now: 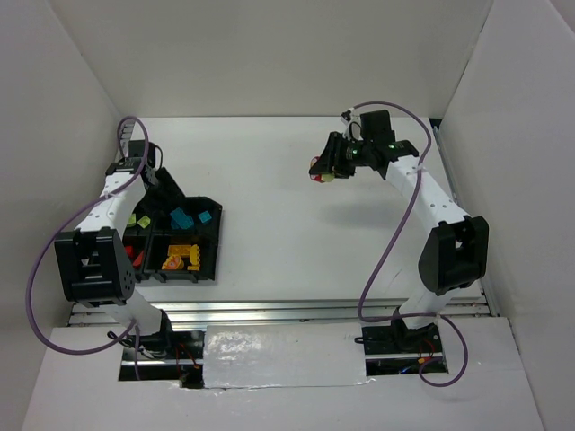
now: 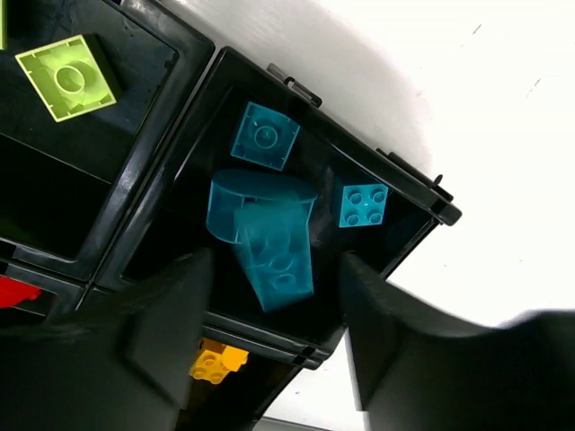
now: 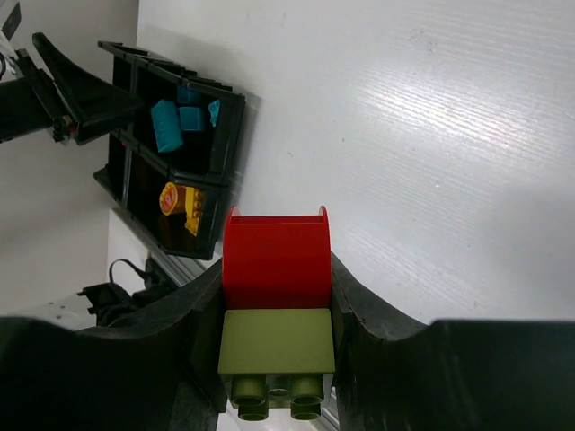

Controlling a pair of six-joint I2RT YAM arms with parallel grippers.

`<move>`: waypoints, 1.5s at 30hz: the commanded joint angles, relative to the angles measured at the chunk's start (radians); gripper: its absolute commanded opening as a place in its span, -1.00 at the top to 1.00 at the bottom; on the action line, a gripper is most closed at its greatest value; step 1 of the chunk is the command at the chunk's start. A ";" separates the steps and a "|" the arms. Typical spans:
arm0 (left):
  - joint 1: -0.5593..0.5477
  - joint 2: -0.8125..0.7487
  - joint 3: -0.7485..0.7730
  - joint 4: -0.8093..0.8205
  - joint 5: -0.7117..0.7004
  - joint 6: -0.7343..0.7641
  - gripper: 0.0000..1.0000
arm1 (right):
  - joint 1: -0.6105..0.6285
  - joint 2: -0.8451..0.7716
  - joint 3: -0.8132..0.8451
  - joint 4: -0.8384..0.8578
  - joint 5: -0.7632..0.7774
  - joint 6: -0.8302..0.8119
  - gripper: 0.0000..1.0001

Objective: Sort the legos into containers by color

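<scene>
My left gripper (image 2: 274, 301) hangs open over the tray's cyan compartment (image 2: 180, 193). A cyan lego (image 2: 277, 256), blurred, is loose between its fingers and touches neither. Under it lie a large cyan piece (image 2: 235, 199) and two small cyan bricks (image 2: 265, 136). A lime lego (image 2: 67, 76), a yellow one (image 2: 216, 362) and a red one (image 2: 13, 292) lie in the neighbouring containers. My right gripper (image 3: 278, 314) is shut on a red curved lego (image 3: 274, 251) joined to an olive-green brick (image 3: 277, 339). It holds them above the table's middle (image 1: 325, 168), far right of the black tray (image 1: 218, 241).
White walls enclose the table on the left, back and right. The left arm (image 1: 108, 206) reaches over the tray's left side. The right arm (image 1: 431, 193) stretches along the right side, with a purple cable looping beside it. The tray sits near the front edge.
</scene>
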 commanded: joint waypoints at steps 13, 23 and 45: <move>-0.089 -0.130 0.053 0.385 0.541 0.075 -0.99 | 0.010 -0.055 -0.026 0.128 -0.259 0.046 1.00; -0.279 -0.090 0.082 0.916 0.965 -0.150 -0.99 | 0.041 -0.115 -0.129 0.403 -0.589 0.109 1.00; -0.481 0.031 0.091 1.260 1.166 -0.360 -0.50 | 0.092 -0.164 -0.199 0.555 -0.693 0.172 1.00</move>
